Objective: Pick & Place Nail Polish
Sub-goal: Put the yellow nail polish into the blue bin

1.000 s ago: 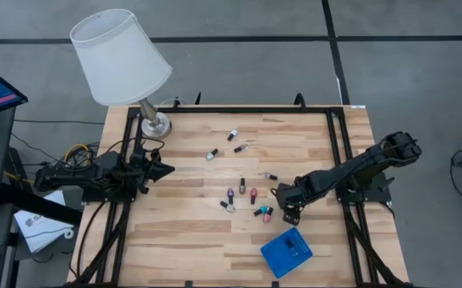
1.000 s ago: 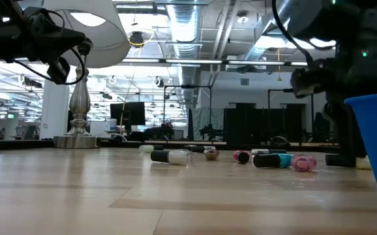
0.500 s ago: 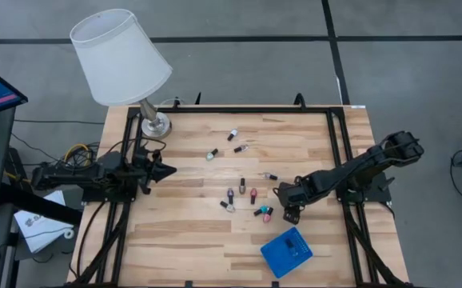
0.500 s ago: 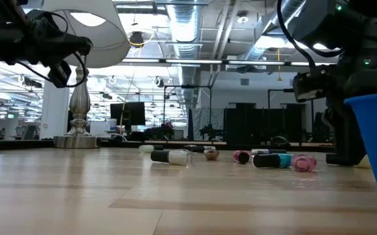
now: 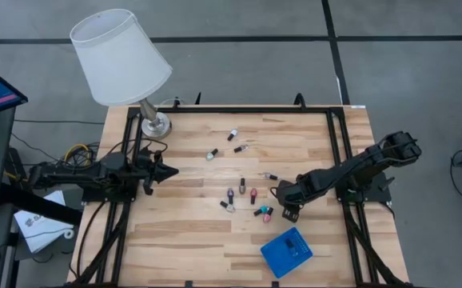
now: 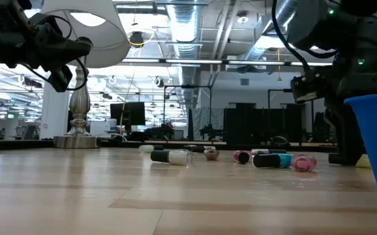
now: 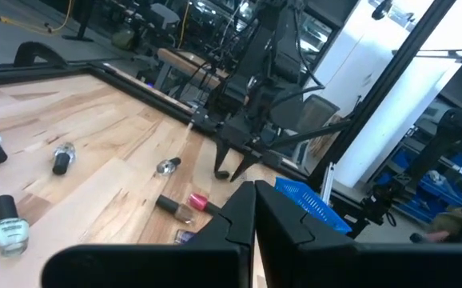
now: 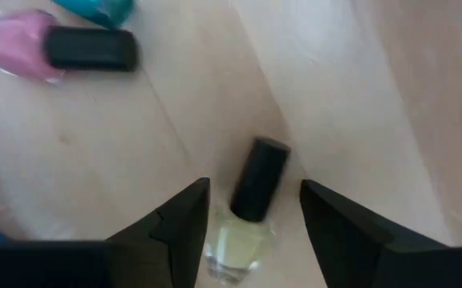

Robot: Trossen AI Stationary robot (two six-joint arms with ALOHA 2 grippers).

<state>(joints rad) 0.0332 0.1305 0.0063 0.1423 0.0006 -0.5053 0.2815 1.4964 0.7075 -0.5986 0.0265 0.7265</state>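
Observation:
Several nail polish bottles [image 5: 243, 192] lie on their sides in the middle of the wooden table [image 5: 183, 232]. My right gripper [image 8: 253, 184] points down at the table, open, just right of this group [image 5: 288, 211]. A pale yellowish bottle with a black cap [image 8: 247, 212] lies flat on the wood between its two fingers. A pink bottle [image 8: 15, 44] and a teal one [image 8: 103, 10] lie close by. My left gripper [image 5: 173, 170] is shut and held level above the table's left side, holding nothing. My right gripper's fingers [image 8: 179, 232] come down from above on either side of the pale bottle, roughly along its length. The bottle rests flat on the wood. Whether one finger touches its glass body [image 8: 229, 250], I cannot tell.
A small blue square tray [image 5: 287, 251] sits near the front right. A lamp with a white shade [image 5: 121, 58] stands on its metal base [image 5: 156, 124] at the far left corner. Black frame rails [image 5: 339, 144] run along the table's sides.

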